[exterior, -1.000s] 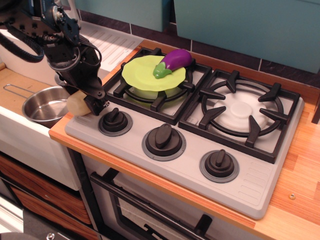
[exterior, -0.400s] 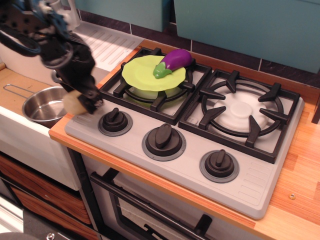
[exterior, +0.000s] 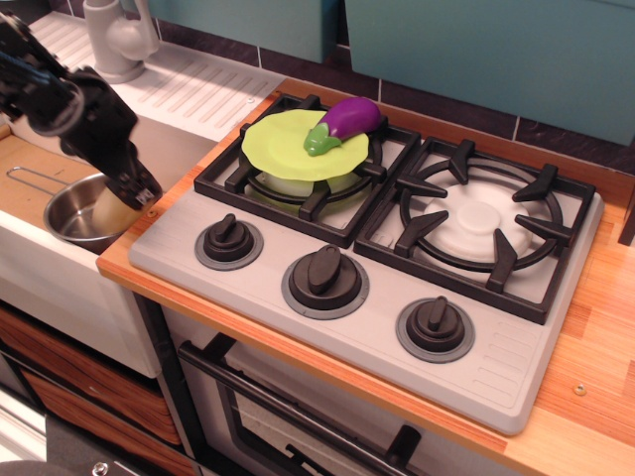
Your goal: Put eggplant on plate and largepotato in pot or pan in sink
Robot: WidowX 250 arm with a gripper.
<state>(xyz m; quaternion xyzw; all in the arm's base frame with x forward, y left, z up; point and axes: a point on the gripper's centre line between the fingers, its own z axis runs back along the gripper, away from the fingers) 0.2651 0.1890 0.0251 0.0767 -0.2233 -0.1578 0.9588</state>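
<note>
A single camera looks down from the front-right, at middling range, across the grey toy stove (exterior: 377, 297) toward the white sink basin (exterior: 60, 268) at left.

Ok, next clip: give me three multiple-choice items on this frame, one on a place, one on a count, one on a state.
1. Where does the eggplant lie?
A. on the plate over the left burner
B. in the pan
C. on the right burner

2. How many control knobs does the stove have along its front?
A. two
B. three
C. four

3. What is the gripper doing with the largepotato?
A. it is empty, and the potato sits on the stove
B. it holds the potato over the plate
C. it has the potato between its fingers, down at the pan in the sink

Answers:
1 A: the purple eggplant rests on the green plate's far edge.
2 B: three dark knobs sit in a row.
3 C: the pale potato shows at the fingertips, inside the pan's rim.
</note>
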